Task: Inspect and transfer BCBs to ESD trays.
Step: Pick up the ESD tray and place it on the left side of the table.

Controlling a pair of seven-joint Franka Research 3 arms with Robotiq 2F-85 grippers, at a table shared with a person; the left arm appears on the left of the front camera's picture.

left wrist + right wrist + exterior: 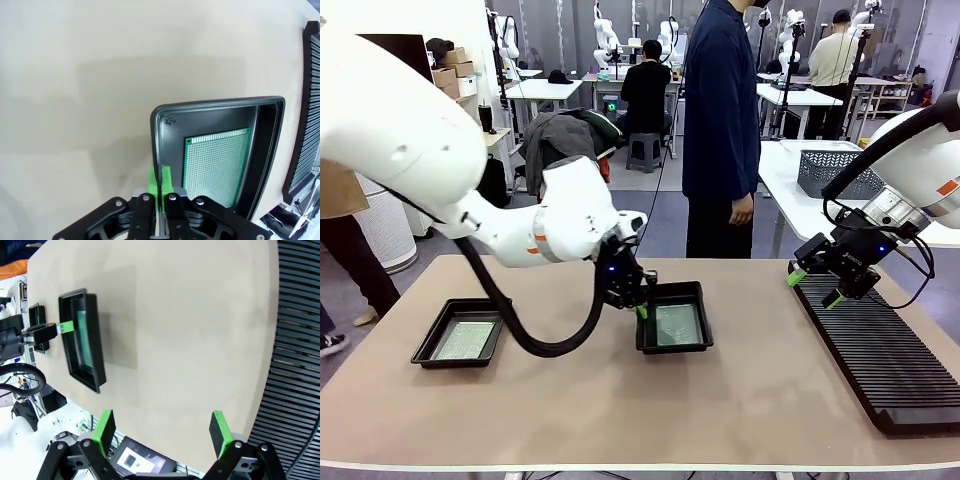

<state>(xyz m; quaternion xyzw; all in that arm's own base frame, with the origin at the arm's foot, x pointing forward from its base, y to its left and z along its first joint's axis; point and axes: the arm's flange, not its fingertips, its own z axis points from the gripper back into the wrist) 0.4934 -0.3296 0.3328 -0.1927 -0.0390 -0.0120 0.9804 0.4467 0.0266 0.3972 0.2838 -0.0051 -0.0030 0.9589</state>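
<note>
The left wrist view shows the left gripper (160,181) pinched together on the rim of the ESD tray (159,150) holding a BCB (215,165), so any shift should stay level and slow.

White arms (410,150), black hands (626,283), green pads (159,181), black cables.

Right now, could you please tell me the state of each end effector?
Left end effector: shut on the tray rim.
Right end effector: open, holding nothing.

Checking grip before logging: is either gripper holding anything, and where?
Left gripper is shut on the ESD tray rim's left edge; right gripper is open, empty.
</note>
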